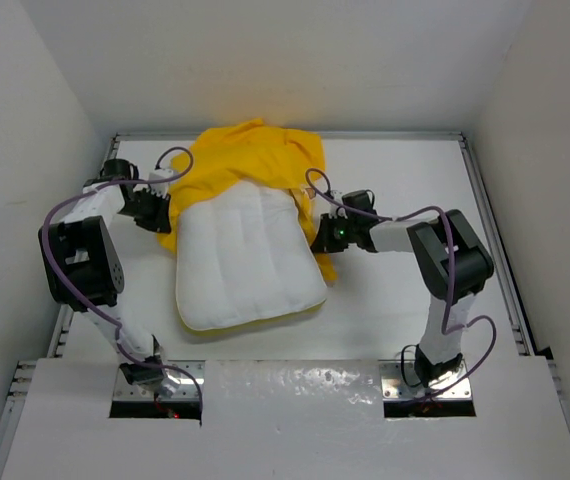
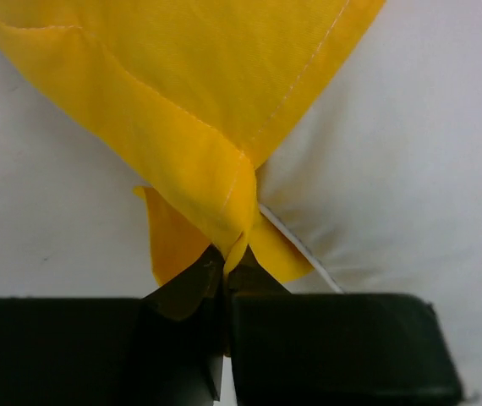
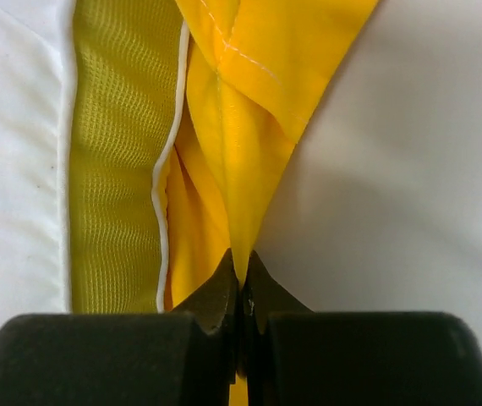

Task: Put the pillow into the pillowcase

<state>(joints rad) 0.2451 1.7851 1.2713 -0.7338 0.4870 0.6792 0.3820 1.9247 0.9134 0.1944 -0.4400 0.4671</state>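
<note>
The white quilted pillow lies mid-table, its far end inside the yellow pillowcase, which is bunched over its top. My left gripper is at the pillow's left side, shut on the pillowcase's hemmed edge. My right gripper is at the pillow's right side, shut on the pillowcase's edge. The pillow's yellow mesh strip with white piping shows beside the right fingers. The cartoon print is hidden.
White walls enclose the table on the left, back and right. A raised rail runs along the table's right side. The arm bases sit at the near edge, with purple cables looping from the arms.
</note>
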